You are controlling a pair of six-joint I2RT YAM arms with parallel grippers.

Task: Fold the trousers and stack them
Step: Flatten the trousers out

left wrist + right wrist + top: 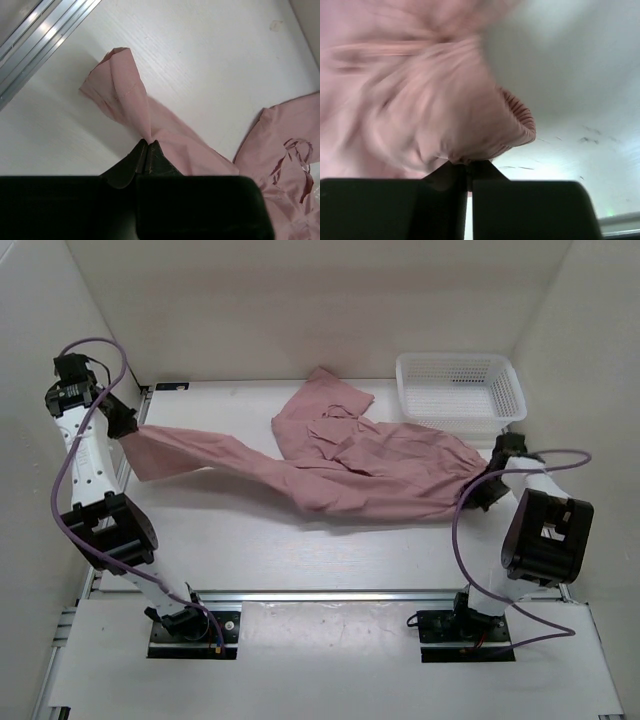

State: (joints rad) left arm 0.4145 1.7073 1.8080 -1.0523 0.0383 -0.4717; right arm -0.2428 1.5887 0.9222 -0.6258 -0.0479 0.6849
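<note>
Pink fabric this thin is my worry: each pinch has only a small bite, and a tug from either side could pull it free. The trousers (350, 470) lie stretched across the middle of the counter (300, 560), slung between my two arms. The left gripper (147, 146) is clenched on a folded, stitched edge at the far left end, and the right gripper (467, 167) is clamped on cloth just beside the gathered elastic cuff (520, 122) at the right. That right wrist view is blurred, so I can't judge how much cloth sits between the fingers; if it is only the outer layer, I'd expect the leg to slide out under tension. The garment is far from flat — one part is bunched and turned back toward the rear wall, and wrinkles run the whole length. Folding it like this would likely trap those creases or leave it lopsided. The loose drawstrings (295, 150) could tuck under or snag. The white mesh basket (455, 420) stands near the right end, apart from the cloth, and a wide swing on that side might drag fabric against it.
</note>
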